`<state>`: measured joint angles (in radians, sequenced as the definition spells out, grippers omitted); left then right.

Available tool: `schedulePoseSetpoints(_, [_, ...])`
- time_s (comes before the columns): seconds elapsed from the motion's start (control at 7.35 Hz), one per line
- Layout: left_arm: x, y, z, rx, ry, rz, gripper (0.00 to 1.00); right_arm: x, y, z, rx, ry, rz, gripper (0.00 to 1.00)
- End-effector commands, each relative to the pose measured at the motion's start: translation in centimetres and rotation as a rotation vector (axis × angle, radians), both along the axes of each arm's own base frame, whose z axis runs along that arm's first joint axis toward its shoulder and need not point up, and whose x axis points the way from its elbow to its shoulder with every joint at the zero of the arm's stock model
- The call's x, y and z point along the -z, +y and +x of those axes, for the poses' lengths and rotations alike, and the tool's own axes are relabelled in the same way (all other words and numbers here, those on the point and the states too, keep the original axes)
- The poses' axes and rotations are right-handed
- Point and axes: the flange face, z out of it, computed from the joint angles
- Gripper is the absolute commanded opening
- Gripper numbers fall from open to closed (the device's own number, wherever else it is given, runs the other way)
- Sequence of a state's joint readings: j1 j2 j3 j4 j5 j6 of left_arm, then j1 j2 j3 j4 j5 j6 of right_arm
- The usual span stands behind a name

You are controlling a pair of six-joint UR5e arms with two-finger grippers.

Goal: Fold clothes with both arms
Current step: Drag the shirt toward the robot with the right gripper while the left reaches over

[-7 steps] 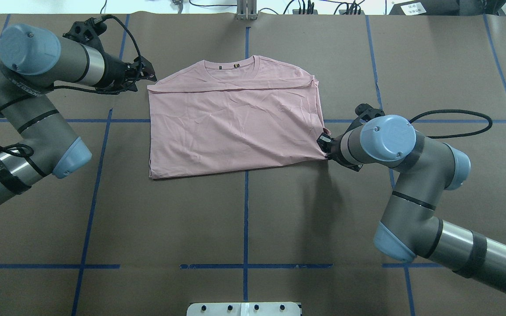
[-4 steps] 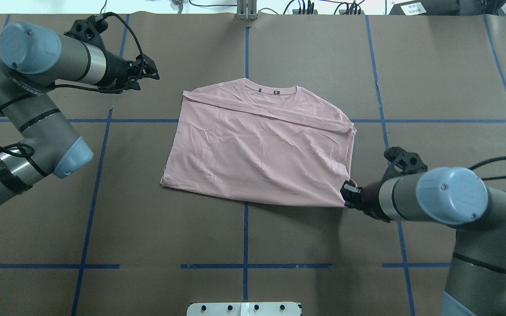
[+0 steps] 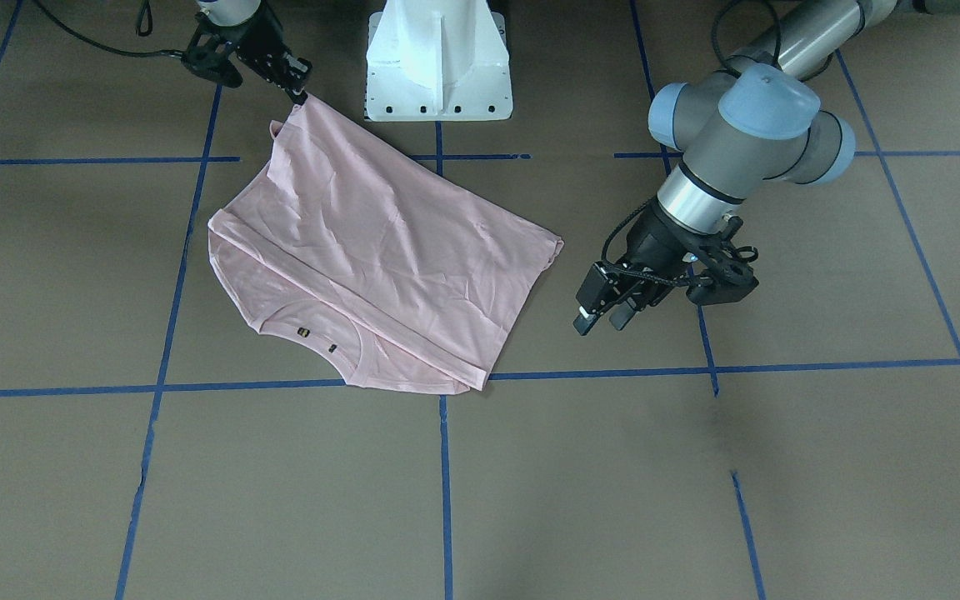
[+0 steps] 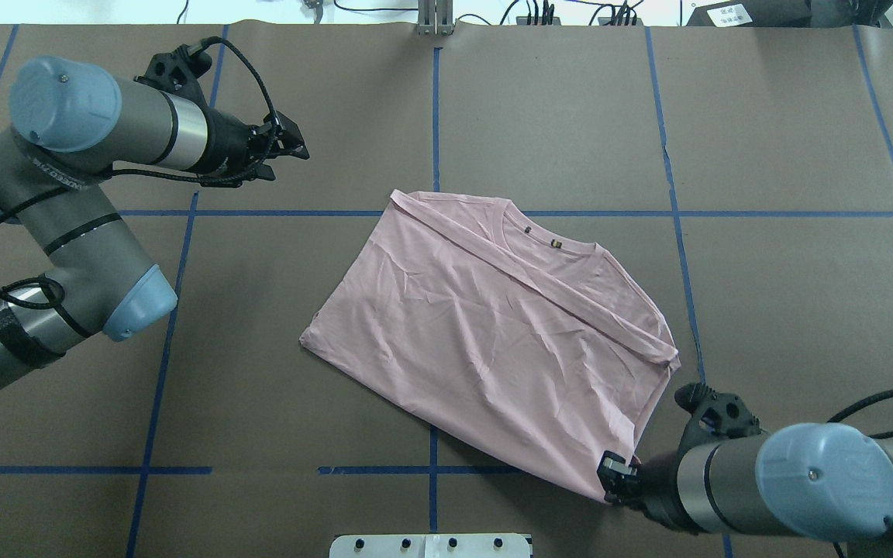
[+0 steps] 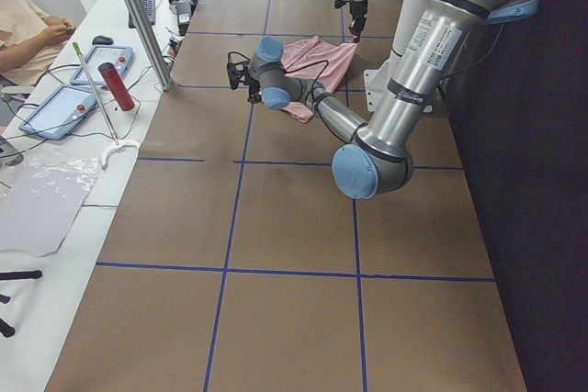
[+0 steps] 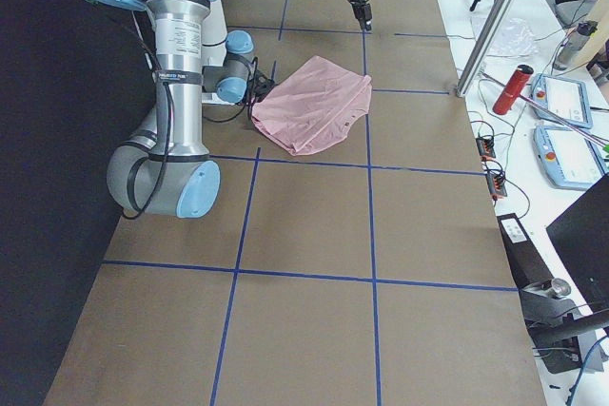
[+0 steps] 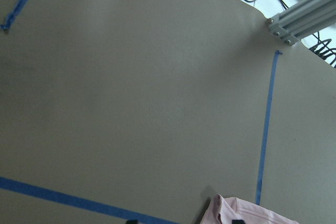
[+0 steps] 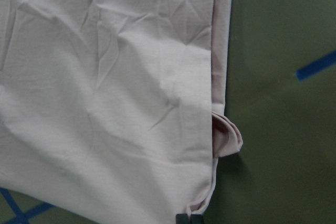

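T-shirt (image 4: pixel 493 325): it is spread near the middle of the table, plain side up and creased, turned askew in the overhead view. The round collar (image 4: pixel 547 236) is pointed toward 1 o'clock. A folded band is seen running from the 11 o'clock corner to the 4 o'clock corner.
Right arm (image 4: pixel 826 480): it is brought in at 5 o'clock of the T-shirt.
Right jaws: they are closed on the T-shirt's 5 o'clock corner, and the cloth is drawn to a point there. In the right wrist view the corner is seen pinched at the lower edge.
Left arm (image 4: pixel 98 128): it is held at 10 o'clock of the T-shirt, well apart from the cloth.
Left jaws: they are parted and nothing is held between them; they are pointed toward 3 o'clock.
Table (image 4: pixel 260 387): it is covered in brown paper and marked with blue tape lines (image 4: pixel 432 116), one of which is covered by the T-shirt.
Pedestal (image 3: pixel 438 58): it is white and is seen at 6 o'clock, beside the gripped corner.
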<state>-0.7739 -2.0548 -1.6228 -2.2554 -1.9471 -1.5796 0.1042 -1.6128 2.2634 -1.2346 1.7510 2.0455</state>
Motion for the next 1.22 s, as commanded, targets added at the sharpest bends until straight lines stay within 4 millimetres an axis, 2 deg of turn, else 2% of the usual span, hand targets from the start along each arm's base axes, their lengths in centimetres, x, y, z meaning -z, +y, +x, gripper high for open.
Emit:
schedulePoseSetpoints(0.0, [2.5, 4.1, 2.2, -0.074, 0.050, 0.019, 0.69, 0.6, 2.5, -0.3, 0.047, -0.011, -0.020, 0.99])
schedulePoseSetpoints(0.14, [2.2, 5.8, 1.1, -0.068, 0.071, -0.010, 1.00, 0.9, 1.5, 0.3, 0.023, -0.018, -0.023, 1.00])
schedulePoseSetpoints(0.27, [1.4, 9.1, 1.6, -0.108, 0.076, -0.020, 1.00, 2.1, -0.8, 1.9, -0.033, -0.046, -0.020, 1.00])
schedulePoseSetpoints(0.41, [1.2, 11.4, 3.2, -0.131, 0.094, -0.100, 1.00, 2.9, -4.3, 4.1, -0.121, -0.066, -0.013, 1.00])
schedulePoseSetpoints(0.54, [0.7, 13.2, 5.3, -0.124, 0.071, -0.235, 1.00, 3.3, -8.4, 6.6, -0.220, -0.076, -0.013, 1.00])
schedulePoseSetpoints(0.68, [0.3, 16.2, 8.4, -0.123, 0.000, -0.263, 0.97, 3.4, -11.0, 8.3, -0.292, -0.081, -0.004, 1.00])
schedulePoseSetpoints(0.82, [0.1, 18.7, 11.4, -0.101, -0.083, -0.264, 0.94, 2.5, -12.7, 8.9, -0.322, -0.059, 0.015, 1.00])
schedulePoseSetpoints(0.95, [-0.2, 19.9, 13.1, -0.078, -0.158, -0.269, 0.90, 1.9, -13.7, 9.2, -0.320, -0.043, 0.056, 1.00])
schedulePoseSetpoints(1.09, [-0.8, 19.8, 13.4, -0.062, -0.206, -0.279, 0.86, 1.0, -14.1, 8.7, -0.315, -0.023, 0.062, 1.00])
